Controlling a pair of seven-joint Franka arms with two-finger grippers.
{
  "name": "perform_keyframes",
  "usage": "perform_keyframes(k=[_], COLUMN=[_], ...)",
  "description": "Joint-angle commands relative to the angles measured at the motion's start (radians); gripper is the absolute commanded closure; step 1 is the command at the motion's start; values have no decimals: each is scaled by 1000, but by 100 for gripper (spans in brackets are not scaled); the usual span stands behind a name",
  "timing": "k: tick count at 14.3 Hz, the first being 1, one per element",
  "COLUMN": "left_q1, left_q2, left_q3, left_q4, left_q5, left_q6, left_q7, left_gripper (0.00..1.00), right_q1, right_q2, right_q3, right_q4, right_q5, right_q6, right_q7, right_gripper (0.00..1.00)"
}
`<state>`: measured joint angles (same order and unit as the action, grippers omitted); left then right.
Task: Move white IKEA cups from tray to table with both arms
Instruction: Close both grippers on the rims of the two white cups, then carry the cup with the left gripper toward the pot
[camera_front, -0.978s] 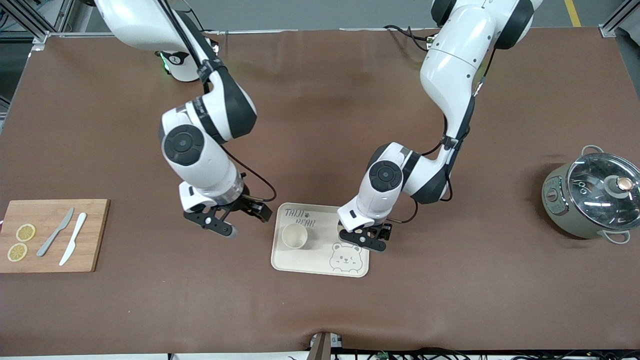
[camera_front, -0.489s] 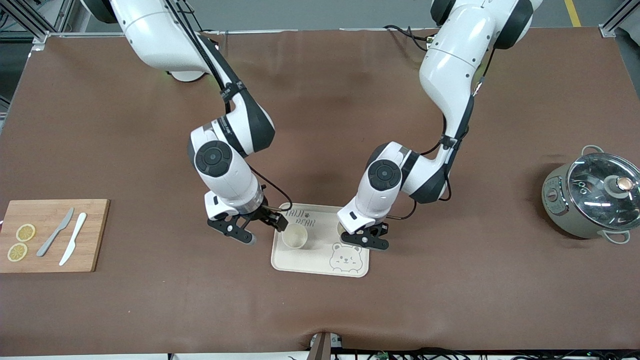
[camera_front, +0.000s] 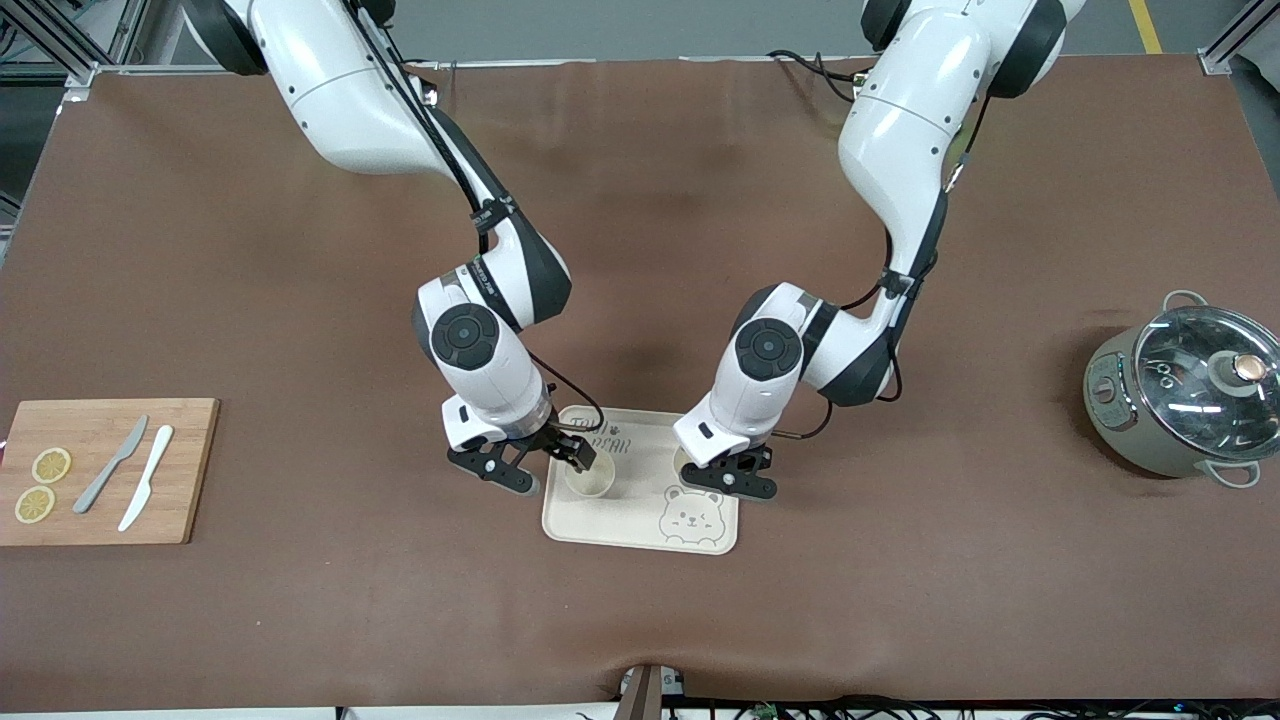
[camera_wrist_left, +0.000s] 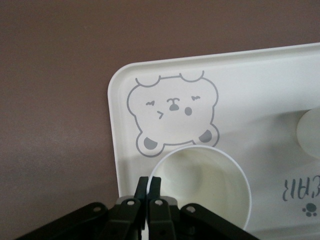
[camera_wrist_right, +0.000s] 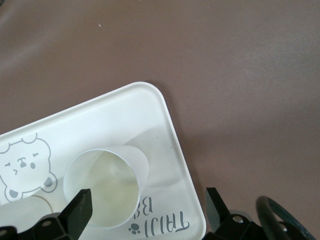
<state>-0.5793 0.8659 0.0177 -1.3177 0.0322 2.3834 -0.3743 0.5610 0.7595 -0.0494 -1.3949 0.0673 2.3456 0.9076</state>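
Two white IKEA cups stand on the cream bear-printed tray (camera_front: 640, 525). My left gripper (camera_front: 708, 468) is down on the cup (camera_front: 682, 458) at the left arm's end of the tray and hides most of it. In the left wrist view the left gripper (camera_wrist_left: 148, 182) is shut, pinching this cup's (camera_wrist_left: 207, 185) thin rim. The other cup (camera_front: 590, 480) stands at the tray's right arm's end. My right gripper (camera_front: 553, 472) is open beside it. In the right wrist view one of the fingers (camera_wrist_right: 80, 207) of the right gripper (camera_wrist_right: 147, 206) overlaps that cup's (camera_wrist_right: 107, 187) rim.
A wooden cutting board (camera_front: 190, 470) with two lemon slices (camera_front: 50, 465), a grey knife (camera_front: 110, 465) and a white knife (camera_front: 147, 490) lies at the right arm's end. A grey-green pot with a glass lid (camera_front: 1185, 400) stands at the left arm's end.
The right arm has swung toward the tray, bringing its open gripper to the cup there. The left gripper has shut on the rim of its cup without moving away.
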Motion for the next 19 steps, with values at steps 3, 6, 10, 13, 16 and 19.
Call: perform_keyframes(k=[3, 6, 10, 13, 16, 19], left_q1=[18, 88, 304, 586, 896, 944], left_q2=[-209, -359, -442, -458, -449, -470], left_q3=[1, -4, -86, -293, -558, -605], left_q4=[-260, -499, -753, -841, -865, -862], left_q5=[9, 11, 8, 6, 5, 5], left_q6=[-4, 100, 296, 350, 349, 326], left_q7=[-6, 114, 349, 483, 561, 566], left_gripper=[100, 100, 100, 100, 100, 100], right_q1=[26, 31, 43, 46, 53, 51], right_q2=[59, 83, 103, 115, 119, 119], right_q3=[-12, -12, -15, -15, -15, -15], right_q4=[42, 42, 40, 37, 37, 39], right_q5=[-27, -30, -58, -78, -80, -78], right_q6=[37, 70, 86, 103, 112, 110], right_q7=[27, 28, 28, 30, 28, 28], right_gripper=[0, 0, 0, 0, 0, 0])
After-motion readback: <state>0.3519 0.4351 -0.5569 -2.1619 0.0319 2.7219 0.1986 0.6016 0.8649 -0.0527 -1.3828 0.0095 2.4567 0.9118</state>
